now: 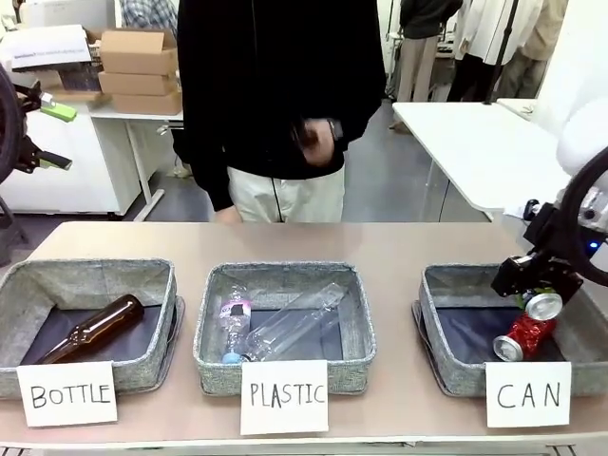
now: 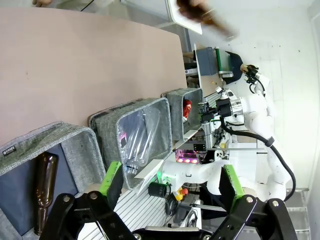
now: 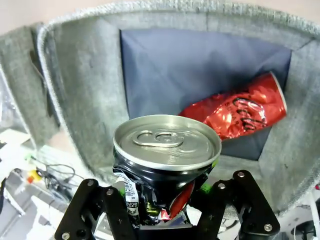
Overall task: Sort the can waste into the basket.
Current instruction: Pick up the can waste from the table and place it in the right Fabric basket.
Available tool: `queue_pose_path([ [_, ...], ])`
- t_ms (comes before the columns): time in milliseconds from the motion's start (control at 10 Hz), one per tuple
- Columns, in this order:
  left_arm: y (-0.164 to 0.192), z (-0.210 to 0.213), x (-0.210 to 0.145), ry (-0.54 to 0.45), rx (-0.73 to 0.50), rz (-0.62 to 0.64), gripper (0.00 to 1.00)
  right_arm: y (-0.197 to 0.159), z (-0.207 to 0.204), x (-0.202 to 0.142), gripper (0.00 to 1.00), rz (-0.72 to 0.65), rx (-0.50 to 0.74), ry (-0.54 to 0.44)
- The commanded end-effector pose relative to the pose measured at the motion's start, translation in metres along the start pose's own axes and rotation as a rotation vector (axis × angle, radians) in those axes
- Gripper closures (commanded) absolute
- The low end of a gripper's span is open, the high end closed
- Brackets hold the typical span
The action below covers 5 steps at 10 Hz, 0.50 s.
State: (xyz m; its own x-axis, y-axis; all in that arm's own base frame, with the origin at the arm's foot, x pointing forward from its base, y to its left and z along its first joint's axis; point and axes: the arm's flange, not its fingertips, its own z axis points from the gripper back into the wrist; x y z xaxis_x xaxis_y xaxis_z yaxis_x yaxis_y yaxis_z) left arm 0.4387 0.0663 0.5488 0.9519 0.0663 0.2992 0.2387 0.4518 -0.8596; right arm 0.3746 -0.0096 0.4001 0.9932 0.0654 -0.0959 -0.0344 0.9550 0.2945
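Clamping a dark can (image 3: 165,165), right hand (image 1: 538,285) hangs over grey basket (image 1: 439,342) on tan table (image 1: 380,242); left hand (image 2: 170,185) apart

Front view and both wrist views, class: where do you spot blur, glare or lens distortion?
Front view: the person's hand is motion-blurred. Left wrist view: the brown glass bottle held up top is smeared; the beige table edge bows. Right wrist view: soft glare on the crushed dark can's silver lid.

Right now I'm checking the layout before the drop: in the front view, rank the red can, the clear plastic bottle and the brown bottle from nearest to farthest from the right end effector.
1. Red can, just below the right end effector, inside the CAN basket.
2. Clear plastic bottle, in the middle PLASTIC basket.
3. Brown bottle, in the BOTTLE basket at the far left.
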Motion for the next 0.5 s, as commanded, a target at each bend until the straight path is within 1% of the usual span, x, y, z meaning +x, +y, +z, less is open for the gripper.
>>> queue_pose_path([
  [0, -0.0029, 0.0009, -0.0018, 0.011, 0.007, 0.011, 0.00, 0.0041, 0.0037, 0.0060, 1.00, 0.012, 0.034, -0.013],
  [100, -0.0029, 0.0009, -0.0018, 0.011, 0.007, 0.011, 0.00, 0.0071, 0.0036, 0.0070, 0.47, 0.026, 0.042, -0.024],
  [200, -0.0029, 0.0009, -0.0018, 0.011, 0.007, 0.011, 0.00, 0.0086, 0.0047, 0.0080, 0.42, 0.015, 0.029, -0.018],
  [300, -0.0029, 0.0009, -0.0018, 0.011, 0.007, 0.011, 0.00, 0.0106, 0.0077, 0.0082, 0.00, 0.011, 0.024, -0.032],
  [400, -0.0029, 0.0009, -0.0018, 0.011, 0.007, 0.011, 0.00, 0.0117, 0.0106, 0.0081, 0.00, 0.017, 0.026, -0.057],
])
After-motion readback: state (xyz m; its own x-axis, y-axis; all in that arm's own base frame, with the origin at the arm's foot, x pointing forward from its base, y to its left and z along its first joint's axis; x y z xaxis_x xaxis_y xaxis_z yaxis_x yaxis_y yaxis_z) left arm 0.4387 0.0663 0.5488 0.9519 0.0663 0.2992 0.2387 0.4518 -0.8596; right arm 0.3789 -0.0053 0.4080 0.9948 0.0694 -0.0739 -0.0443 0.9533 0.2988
